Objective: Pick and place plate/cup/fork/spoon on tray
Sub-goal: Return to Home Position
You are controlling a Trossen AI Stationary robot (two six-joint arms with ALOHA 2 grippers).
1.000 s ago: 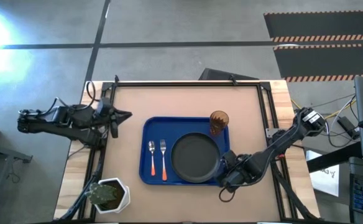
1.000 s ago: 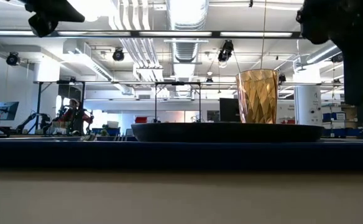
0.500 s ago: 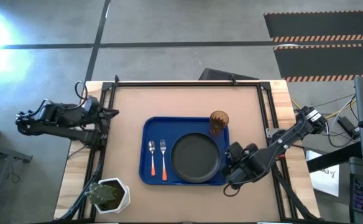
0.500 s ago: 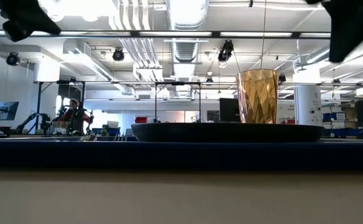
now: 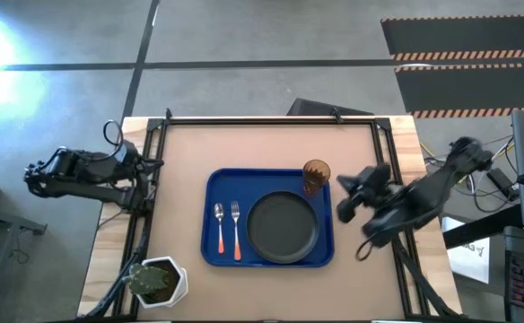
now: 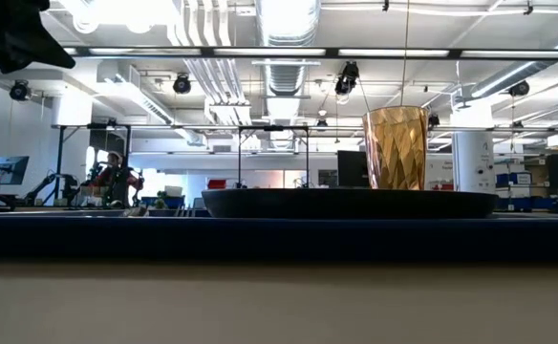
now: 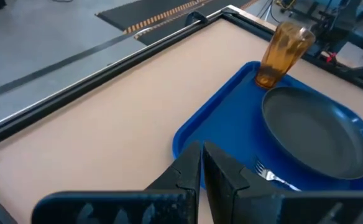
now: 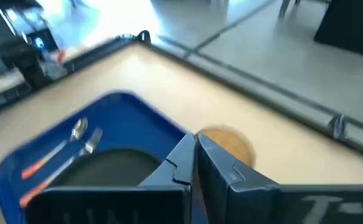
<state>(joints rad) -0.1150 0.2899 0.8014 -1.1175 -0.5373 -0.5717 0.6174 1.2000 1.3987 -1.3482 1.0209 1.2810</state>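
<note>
Loaded on the large flat blue plastic tray (image 5: 210,184) are the round dark plate (image 5: 283,227), amber ribbed cup (image 5: 316,175), orange-handled fork (image 5: 236,228) and spoon (image 5: 219,228). Both grippers, left (image 5: 157,164) and right (image 5: 341,199), are clenched empty, seemingly clear of it. Placement appears finished; only parking is called for.

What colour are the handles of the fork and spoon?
Orange, on both the fork and spoon; clearest in the high view.

tan table (image 5: 271,148), blue tray (image 5: 215,215), potted plant (image 5: 156,281)
</note>
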